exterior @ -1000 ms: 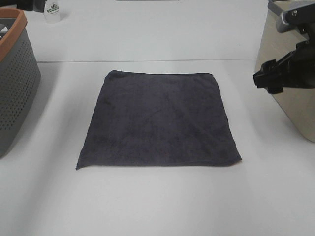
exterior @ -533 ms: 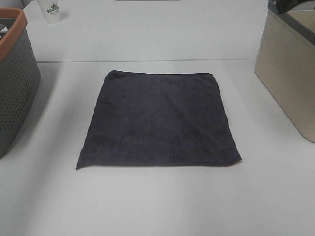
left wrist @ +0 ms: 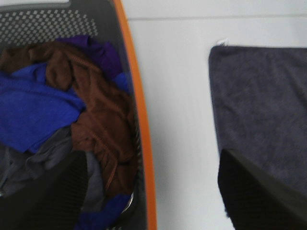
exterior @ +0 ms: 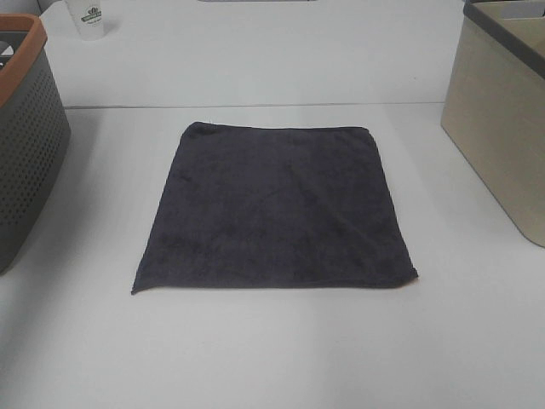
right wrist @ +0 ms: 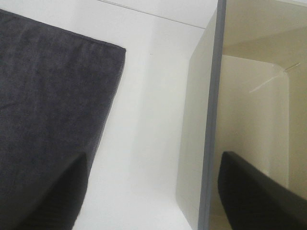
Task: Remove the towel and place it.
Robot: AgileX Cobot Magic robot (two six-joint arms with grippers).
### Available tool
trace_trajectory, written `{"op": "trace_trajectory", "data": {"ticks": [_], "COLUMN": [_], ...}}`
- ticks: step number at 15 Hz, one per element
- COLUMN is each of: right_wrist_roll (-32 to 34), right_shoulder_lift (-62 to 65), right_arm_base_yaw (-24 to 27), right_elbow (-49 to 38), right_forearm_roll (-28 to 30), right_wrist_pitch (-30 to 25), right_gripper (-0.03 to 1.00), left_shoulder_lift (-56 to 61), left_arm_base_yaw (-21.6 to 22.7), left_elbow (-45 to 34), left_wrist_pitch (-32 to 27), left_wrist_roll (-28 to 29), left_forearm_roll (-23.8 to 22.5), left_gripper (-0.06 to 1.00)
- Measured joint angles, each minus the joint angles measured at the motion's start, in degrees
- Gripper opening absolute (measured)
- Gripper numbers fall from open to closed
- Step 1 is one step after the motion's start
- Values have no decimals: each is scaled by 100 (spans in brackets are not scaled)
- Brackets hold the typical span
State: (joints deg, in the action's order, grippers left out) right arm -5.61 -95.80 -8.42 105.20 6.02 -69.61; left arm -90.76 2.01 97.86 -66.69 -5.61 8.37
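Note:
The dark charcoal-grey towel [exterior: 277, 209] lies flat and spread out on the white table between the two containers. Neither gripper shows in the exterior high view. The left wrist view shows my left gripper [left wrist: 151, 201] open and empty, above the orange rim of the grey perforated basket [left wrist: 140, 120], with the towel [left wrist: 264, 100] and its small white tag [left wrist: 221, 42] to one side. The right wrist view shows my right gripper [right wrist: 153, 201] open and empty, above the wall of the beige bin [right wrist: 201, 120], with a towel corner [right wrist: 48, 96] beside it.
The grey basket [exterior: 25, 128] stands at the left table edge and holds brown, blue and purple cloths [left wrist: 91, 105]. The beige bin [exterior: 498, 128] stands at the right. A white cup [exterior: 88, 17] stands at the far left back.
My right arm, seen at the right over the beige bin a second ago, has pulled up and out of the exterior view. The towel has not moved.

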Motion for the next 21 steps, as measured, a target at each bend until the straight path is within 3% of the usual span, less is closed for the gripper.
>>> {"op": "trace_trajectory", "data": {"ticks": [3, 6, 8, 12, 16, 21], "right_wrist_roll": [17, 17, 63, 109, 115, 97], "right_shoulder_lift": [470, 1232, 2372, 3850, 5202, 6921], "right_arm_base_yaw": [0, 0, 0, 0, 0, 0], "right_elbow": [-539, -1541, -3083, -4836, -6194, -7248], "right_forearm_roll": [-132, -183, -206, -504, -602, -636], "right_wrist_pitch": [-6, -11, -23, 235, 407, 567], "right_gripper": [72, 72, 72, 73, 74, 74], "left_shoulder_lift": [269, 928, 2034, 3575, 4979, 7471], "left_arm_base_yaw": [11, 11, 11, 11, 11, 11], "left_elbow": [-155, -928, -2447, -4142, -5139, -6119], "left_wrist_pitch": [-246, -246, 115, 355, 309, 34], "left_wrist_roll": [29, 46, 40, -86, 11, 447], "left_forearm_roll": [-550, -401, -298, -292, -292, -281], "left_gripper": [71, 71, 71, 83, 86, 86]}}
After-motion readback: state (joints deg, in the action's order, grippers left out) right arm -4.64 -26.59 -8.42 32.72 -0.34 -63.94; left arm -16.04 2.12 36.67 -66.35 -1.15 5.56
